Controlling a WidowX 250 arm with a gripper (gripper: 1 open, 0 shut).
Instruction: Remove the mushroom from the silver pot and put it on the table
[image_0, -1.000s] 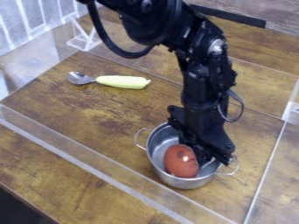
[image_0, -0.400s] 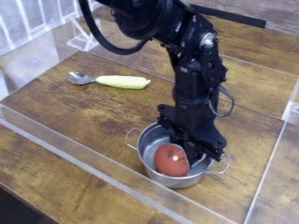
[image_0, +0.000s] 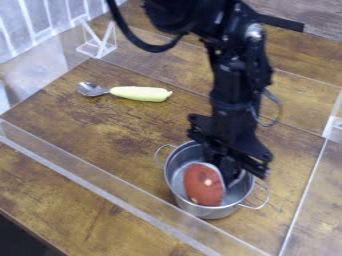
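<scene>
The silver pot (image_0: 171, 172) stands on the wooden table (image_0: 94, 135), right of centre near the front acrylic wall. Inside it the mushroom (image_0: 203, 184) lies with its reddish-brown cap facing the camera and its stem hidden. My gripper (image_0: 230, 172) points straight down into the pot, its dark fingers narrowly closed at the mushroom's far right side. It looks shut on the mushroom, though the exact contact is hidden behind the cap. The mushroom is still low inside the pot's rim.
A yellow-green handled spoon (image_0: 131, 93) lies on the table to the back left. Clear acrylic walls run along the front (image_0: 120, 195) and the right side (image_0: 321, 150). A white rack (image_0: 94, 42) stands beyond the back left corner.
The pot and mushroom shifted slightly left with the gripper, then back right. The fingers have stayed closed at the mushroom, and the arm above now stands more upright.
</scene>
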